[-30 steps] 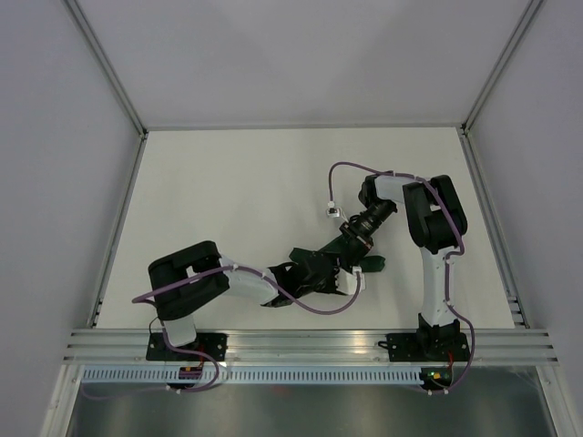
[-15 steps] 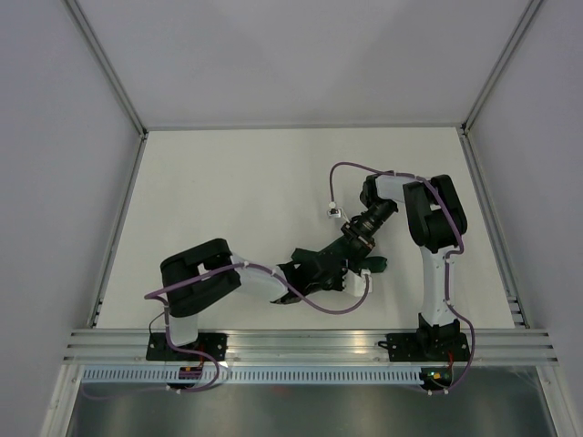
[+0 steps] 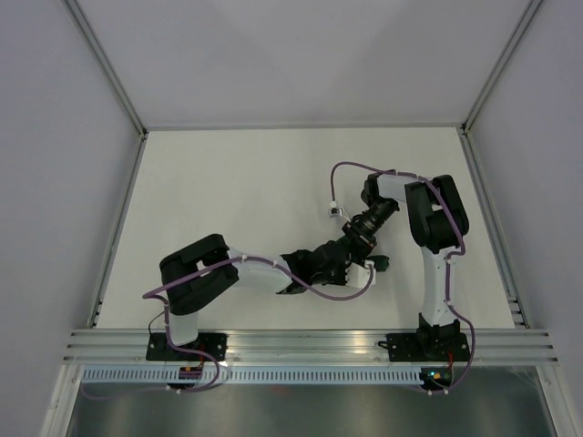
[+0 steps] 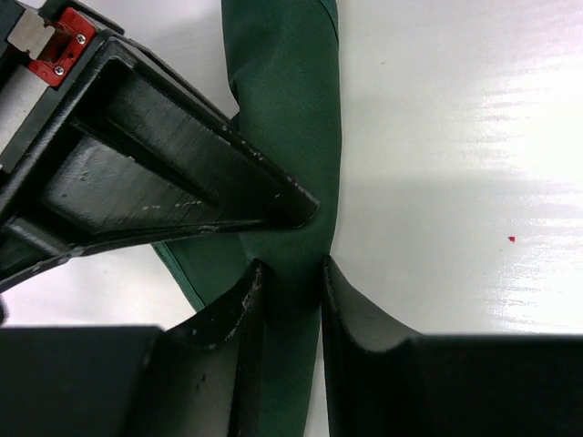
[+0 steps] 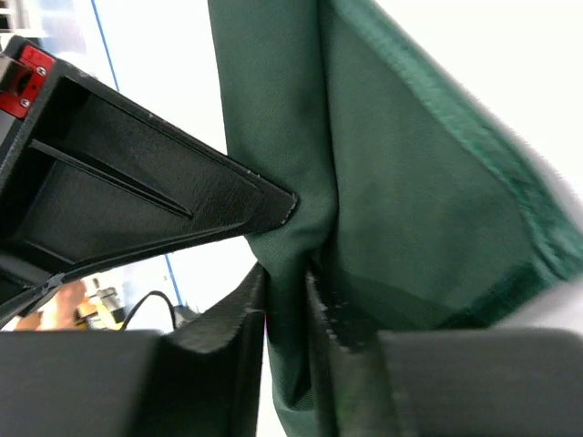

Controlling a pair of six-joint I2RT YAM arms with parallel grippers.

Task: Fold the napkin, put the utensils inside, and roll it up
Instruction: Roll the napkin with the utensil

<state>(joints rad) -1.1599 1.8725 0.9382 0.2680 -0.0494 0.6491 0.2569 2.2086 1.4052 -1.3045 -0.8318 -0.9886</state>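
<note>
Here, the left gripper (image 4: 290,270) and the right gripper (image 5: 287,273) each pinch the bunched napkin (image 4: 287,109), lying toward five o'clock on the table (image 3: 237,182), probably to hold its roll tight from both sides.

White table (image 3: 228,200) fills the middle of the top view. A dark green napkin (image 4: 287,109) lies on it as a narrow bunched strip, running down from the top centre of the left wrist view. Tiny red speck (image 4: 511,239) at right.

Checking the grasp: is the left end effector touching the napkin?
Touching. The left wrist view shows the napkin pinched in the left end effector.
</note>
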